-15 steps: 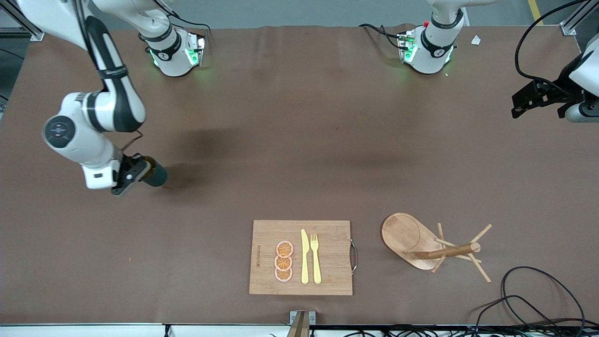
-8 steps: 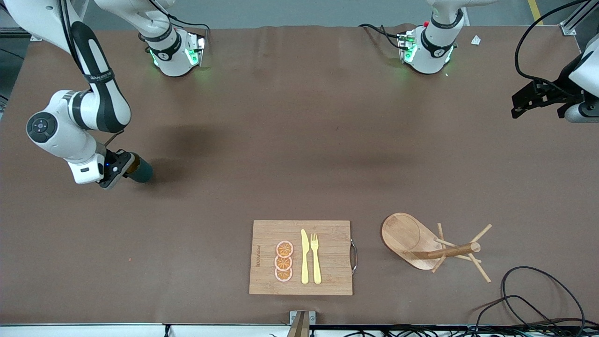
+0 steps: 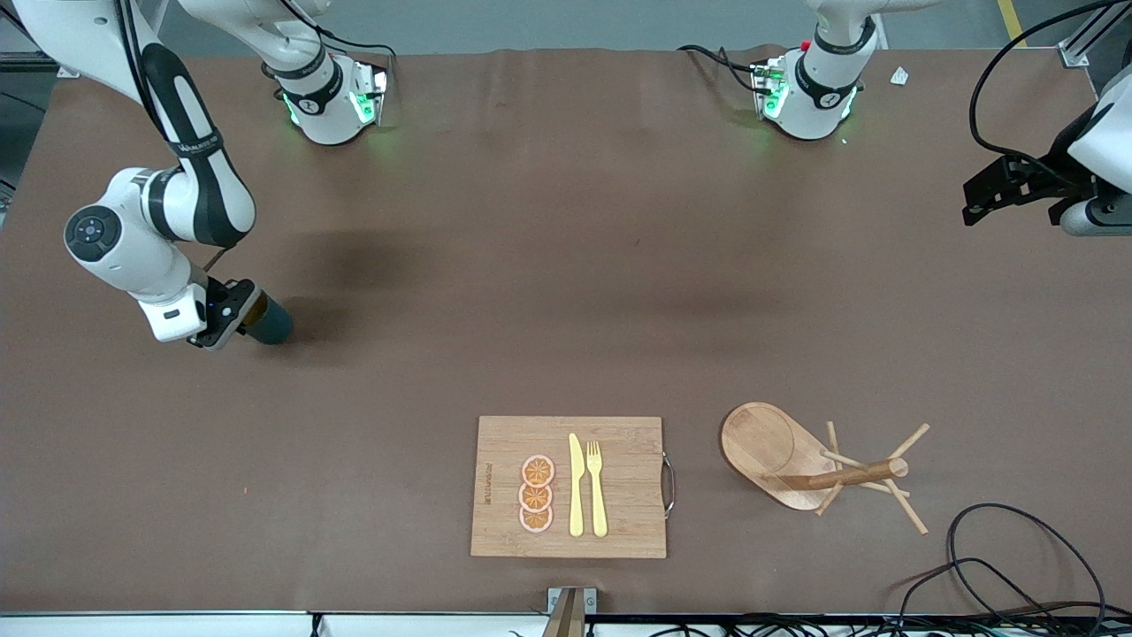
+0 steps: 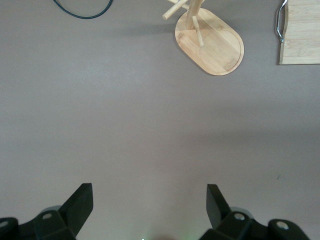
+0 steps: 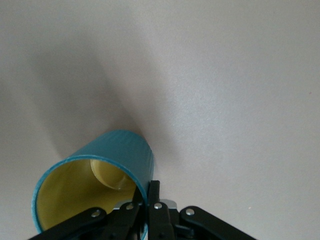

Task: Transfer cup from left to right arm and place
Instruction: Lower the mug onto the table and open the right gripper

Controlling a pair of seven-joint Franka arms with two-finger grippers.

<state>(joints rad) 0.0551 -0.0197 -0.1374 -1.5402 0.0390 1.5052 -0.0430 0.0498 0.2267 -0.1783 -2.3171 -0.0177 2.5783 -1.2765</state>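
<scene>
Both arms spread: right gripper (image 3: pixel 232 317) pinching tilted cup (image 3: pixel 268 320), left gripper (image 4: pixel 149 210) wide.

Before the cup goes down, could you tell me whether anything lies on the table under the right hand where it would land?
Nothing visible does. The right hand is shut on the rim of the cup, over bare table at the right arm's end. The cutting board and peg rack lie well away.
</scene>
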